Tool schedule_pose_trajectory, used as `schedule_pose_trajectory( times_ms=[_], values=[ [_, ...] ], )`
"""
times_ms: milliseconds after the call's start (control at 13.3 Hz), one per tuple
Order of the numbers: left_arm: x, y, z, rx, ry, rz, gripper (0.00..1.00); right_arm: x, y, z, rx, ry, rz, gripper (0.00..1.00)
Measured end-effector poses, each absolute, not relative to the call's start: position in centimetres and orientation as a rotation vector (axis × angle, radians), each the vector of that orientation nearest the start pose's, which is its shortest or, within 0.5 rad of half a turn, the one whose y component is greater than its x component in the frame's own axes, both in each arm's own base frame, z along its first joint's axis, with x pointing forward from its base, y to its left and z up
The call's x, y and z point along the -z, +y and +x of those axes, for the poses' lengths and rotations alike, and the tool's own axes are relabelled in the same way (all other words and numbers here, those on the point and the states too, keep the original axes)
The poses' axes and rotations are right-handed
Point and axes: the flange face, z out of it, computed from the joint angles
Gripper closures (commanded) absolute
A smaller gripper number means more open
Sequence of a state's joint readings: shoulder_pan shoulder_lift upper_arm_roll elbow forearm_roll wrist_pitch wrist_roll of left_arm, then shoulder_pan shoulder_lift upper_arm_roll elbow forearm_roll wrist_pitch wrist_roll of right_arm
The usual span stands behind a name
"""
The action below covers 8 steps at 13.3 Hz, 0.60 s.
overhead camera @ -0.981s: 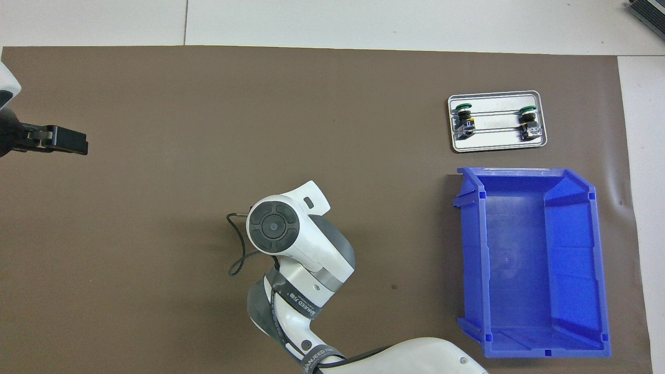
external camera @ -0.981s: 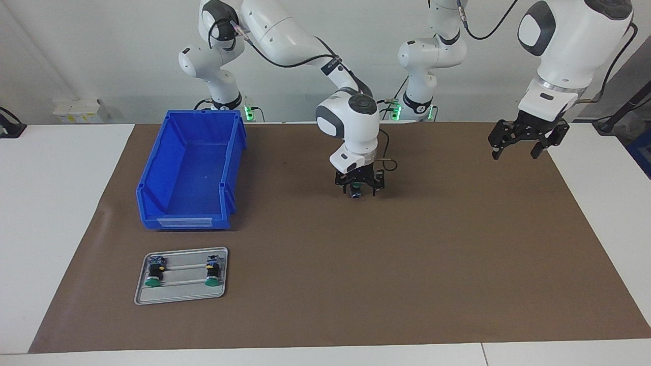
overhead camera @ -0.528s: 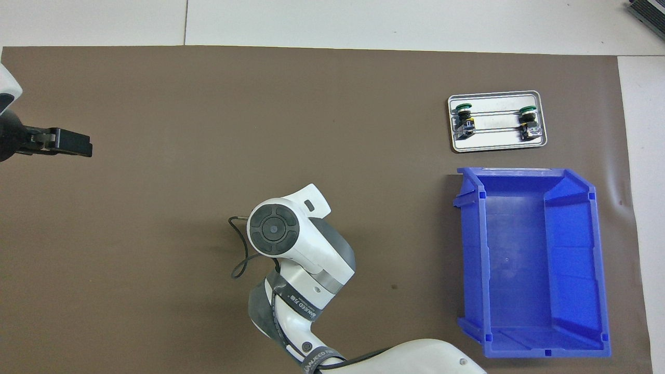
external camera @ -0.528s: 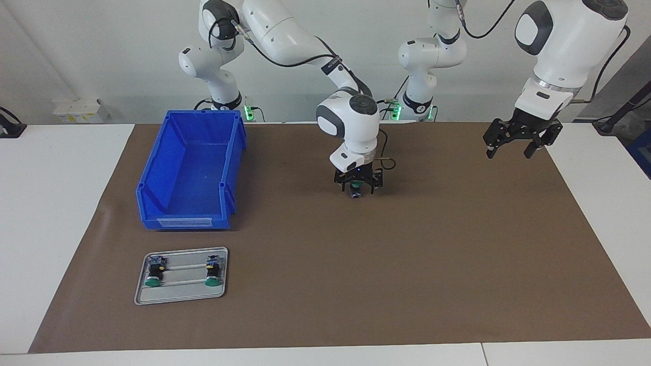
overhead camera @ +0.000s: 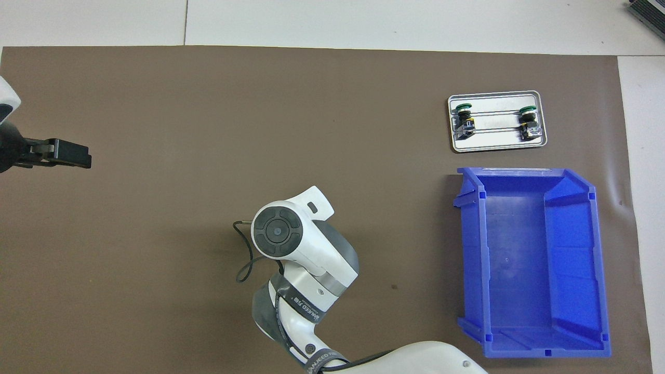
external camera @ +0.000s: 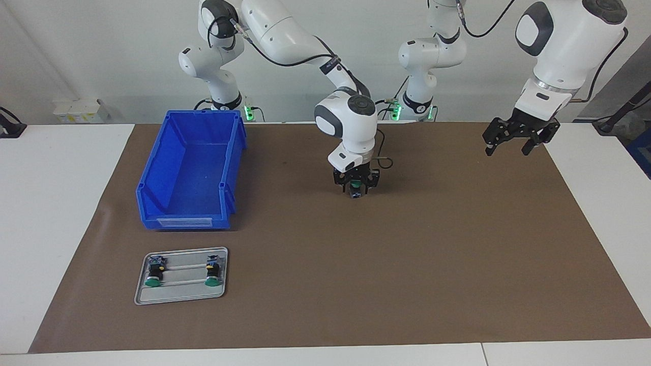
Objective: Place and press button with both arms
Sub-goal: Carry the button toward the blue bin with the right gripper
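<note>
Button (external camera: 356,194) between the closing fingers of right pincer (external camera: 356,189), blue end showing just under the black fingers. Low down at the middle of the brown mat (external camera: 407,264). Cannot tell from these views if touching the mat or just above it. Pincer moved only a tiny bit since a moment ago, a little toward the robots, so likely the last small step before gripping. Not gripped yet.

Left pincer (external camera: 506,151) up in the air, well apart from the right pincer, over the left arm's end of the mat. Fingers spread apart, holding nothing. About as high as a moment ago, so not coming in to press yet. Probably waiting for the button to be picked up.

Well away from the right pincer, toward the right arm's end: blue bin (external camera: 152,203), and metal tray (external camera: 180,297) with two more green buttons (external camera: 152,274).
</note>
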State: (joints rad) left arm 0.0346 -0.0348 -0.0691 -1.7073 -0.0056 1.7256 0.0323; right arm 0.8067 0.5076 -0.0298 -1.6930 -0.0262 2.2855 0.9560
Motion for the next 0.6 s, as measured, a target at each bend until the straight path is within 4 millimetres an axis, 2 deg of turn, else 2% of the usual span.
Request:
schedule_pose_trajectory(
  times_ms=[453,603],
  values=[
    [-59.4,-2.0,55.2,0.076,0.104,-3.142,0.0,-31.3,47.3,48.6,0.119,0.176,-3.103,1.0],
    [-59.4,-2.0,55.1,0.075,0.104,-3.142,0.0,-32.7,45.6,49.9,0.116,0.178,-3.11,1.0]
  ],
)
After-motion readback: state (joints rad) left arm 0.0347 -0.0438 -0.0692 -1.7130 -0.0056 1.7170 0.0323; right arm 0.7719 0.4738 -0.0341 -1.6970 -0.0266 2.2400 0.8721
